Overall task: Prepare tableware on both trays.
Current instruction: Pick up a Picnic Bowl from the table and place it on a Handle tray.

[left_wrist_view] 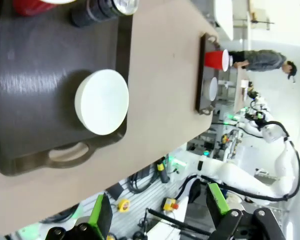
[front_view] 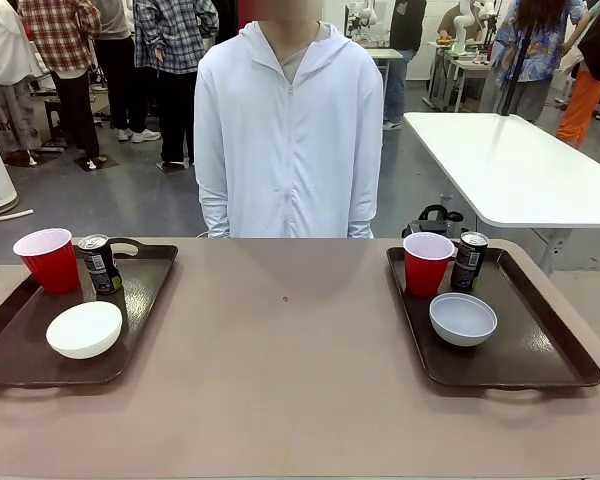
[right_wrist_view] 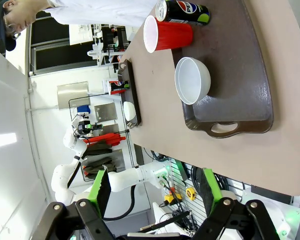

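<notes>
Two trays: left tray (front_view: 20,330) at table's 9 o'clock, right tray (front_view: 540,345) at 3 o'clock
Left tray load: red cup (front_view: 48,259), can (front_view: 99,264) beside it, white bowl (front_view: 84,329) nearer robot
Right tray load: second red cup (front_view: 426,263), second can (front_view: 469,260), grey bowl (front_view: 463,318)
Left gripper (left_wrist_view: 159,212): fingers spread, holding nothing
Right gripper (right_wrist_view: 154,192): fingers spread, holding nothing
Person (front_view: 288,130): 12 o'clock, behind table (front_view: 280,360)

Left tray (front_view: 10,340) perhaps edge-cropped

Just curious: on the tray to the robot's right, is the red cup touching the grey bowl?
Apart. In the right wrist view, a strip of dark tray shows plainly between the red cup and the bowl.
</notes>
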You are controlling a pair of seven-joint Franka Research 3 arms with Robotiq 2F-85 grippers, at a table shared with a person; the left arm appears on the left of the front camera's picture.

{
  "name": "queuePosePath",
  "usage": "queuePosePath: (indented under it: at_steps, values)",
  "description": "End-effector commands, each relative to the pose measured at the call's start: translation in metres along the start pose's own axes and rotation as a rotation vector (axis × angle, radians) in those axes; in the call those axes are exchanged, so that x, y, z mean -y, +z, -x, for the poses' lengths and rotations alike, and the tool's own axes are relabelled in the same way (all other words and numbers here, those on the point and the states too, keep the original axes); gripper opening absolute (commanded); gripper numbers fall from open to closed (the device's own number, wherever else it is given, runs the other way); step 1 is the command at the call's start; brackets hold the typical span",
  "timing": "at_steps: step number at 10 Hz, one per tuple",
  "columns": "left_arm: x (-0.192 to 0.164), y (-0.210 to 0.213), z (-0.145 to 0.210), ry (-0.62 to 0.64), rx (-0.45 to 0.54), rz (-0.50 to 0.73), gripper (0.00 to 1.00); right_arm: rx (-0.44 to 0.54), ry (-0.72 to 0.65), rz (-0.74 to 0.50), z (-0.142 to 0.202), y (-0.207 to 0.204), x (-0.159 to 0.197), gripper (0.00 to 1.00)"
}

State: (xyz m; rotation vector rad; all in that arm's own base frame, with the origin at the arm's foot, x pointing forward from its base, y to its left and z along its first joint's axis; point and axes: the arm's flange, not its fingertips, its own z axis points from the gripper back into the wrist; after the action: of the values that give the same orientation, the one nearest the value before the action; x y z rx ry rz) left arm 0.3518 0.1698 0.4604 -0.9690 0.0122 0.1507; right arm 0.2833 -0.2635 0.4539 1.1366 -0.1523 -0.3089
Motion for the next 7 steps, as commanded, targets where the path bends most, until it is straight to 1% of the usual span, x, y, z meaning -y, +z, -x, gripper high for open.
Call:
queuePosePath:
  at_steps: [1, 2, 3, 4, 5, 6, 7]
  values:
    - [-0.007, 0.02, 0.006, -0.069, 0.056, 0.077, 1.0, -0.006, -0.001, -0.001, 0.004, 0.0, 0.0, 0.93]
    - [-0.009, 0.033, 0.006, -0.117, 0.063, 0.084, 1.0, -0.006, -0.001, -0.001, 0.004, 0.0, 0.0, 0.93]
    - [-0.01, 0.044, 0.004, -0.185, 0.05, 0.057, 1.0, -0.006, -0.001, -0.001, 0.004, 0.0, 0.0, 0.93]
    - [-0.009, 0.048, 0.003, -0.206, 0.037, 0.054, 1.0, -0.006, -0.001, -0.001, 0.004, 0.0, 0.0, 0.93]
    - [-0.007, 0.051, 0.001, -0.219, 0.044, 0.055, 1.0, -0.006, -0.001, -0.001, 0.004, 0.0, 0.0, 0.93]
    - [-0.002, 0.051, -0.002, -0.211, 0.035, 0.051, 1.0, -0.006, -0.001, -0.001, 0.004, 0.0, 0.0, 0.93]
    - [0.0, 0.05, -0.008, -0.204, 0.006, 0.038, 1.0, -0.006, -0.001, -0.001, 0.004, 0.0, 0.0, 0.93]
